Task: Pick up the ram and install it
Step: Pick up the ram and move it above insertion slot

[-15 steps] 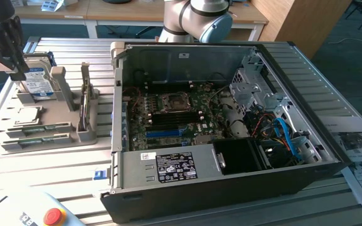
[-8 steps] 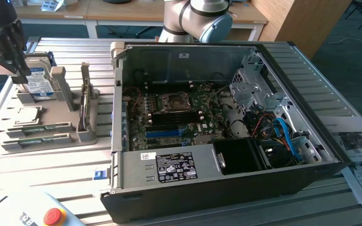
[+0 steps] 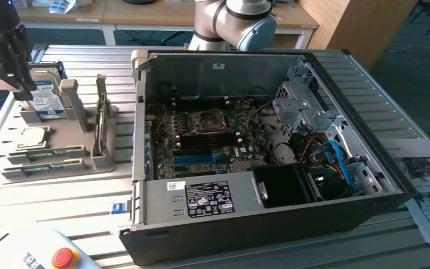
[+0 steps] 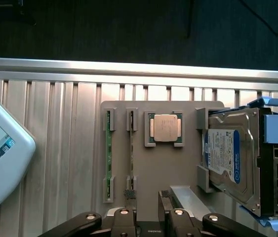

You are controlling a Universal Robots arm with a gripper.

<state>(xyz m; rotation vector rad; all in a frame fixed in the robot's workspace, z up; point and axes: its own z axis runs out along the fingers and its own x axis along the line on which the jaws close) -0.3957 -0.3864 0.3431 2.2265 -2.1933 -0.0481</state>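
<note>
— What can't you make out from there?
— On the wrist view my gripper (image 4: 147, 201) is cut by the picture's edge. I get only the fingertips (image 4: 126, 217), over the tray (image 4: 178, 168). The pendant (image 4: 0, 158) beside the tray runs out of frame too, and its screen text is too small to read.
— And the ram (image 4: 108, 155)?
— Its chips are too small to tell. The drive (image 4: 225, 158) label's print is unreadable.
— Exterior view?
— The gripper, above the tray's far end, runs off the corner and hides part of the drive. Papers (image 3: 424, 179), well apart from the tray, are cropped.
</note>
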